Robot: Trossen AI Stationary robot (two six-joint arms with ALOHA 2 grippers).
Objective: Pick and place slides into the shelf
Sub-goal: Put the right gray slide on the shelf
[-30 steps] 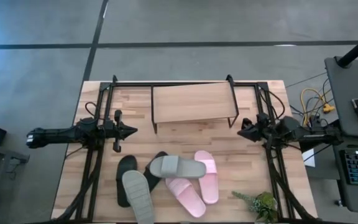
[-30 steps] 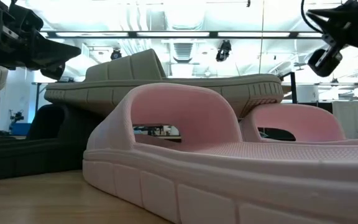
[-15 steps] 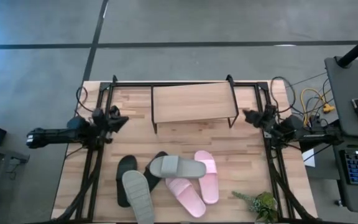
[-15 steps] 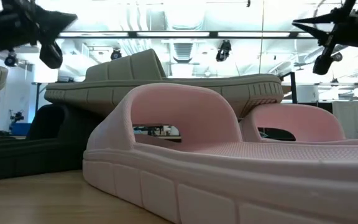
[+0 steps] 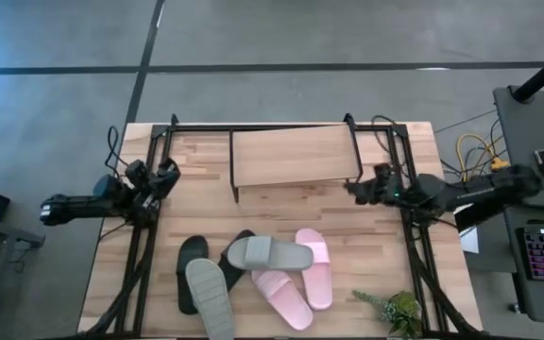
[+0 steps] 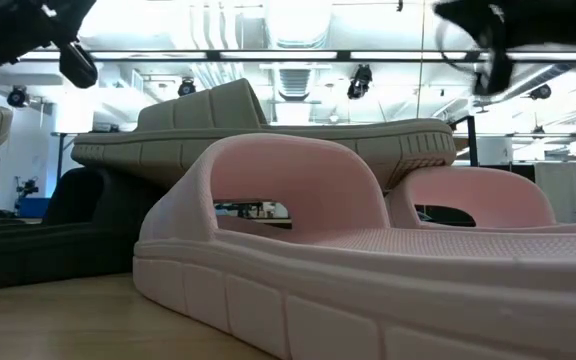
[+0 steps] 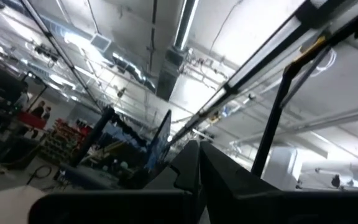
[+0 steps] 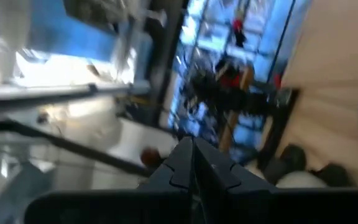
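1. Right now my left gripper [image 5: 167, 170] sits over the table's left edge, beside the black frame [image 5: 155, 151], with the arm stretched out flat from the left side; its fingers [image 7: 194, 168] are pressed together and hold nothing.
2. My right gripper [image 5: 351, 189] reaches in from the right and hangs just beside the right end of the shelf [image 5: 294, 156]; its fingers [image 8: 188, 163] are also fully closed and empty.
3. That shelf stands at the back middle of the wooden table [image 5: 272, 208], its plank top bare.
4. All six slides lie heaped at the front of the table, well apart from both grippers.
5. One grey-green slide [image 5: 268, 253] lies crosswise on top of the pile, resting over a pink slide [image 5: 281, 296] and a black slide [image 5: 238, 247].
6. Its grey-green partner [image 5: 209, 296] lies over the other black slide [image 5: 193, 269], and the second pink slide [image 5: 314, 264] lies at the heap's right.
7. A small green plant [image 5: 394, 308] sits at the front right corner.
8. Between my grippers and the heap the tabletop lies open.
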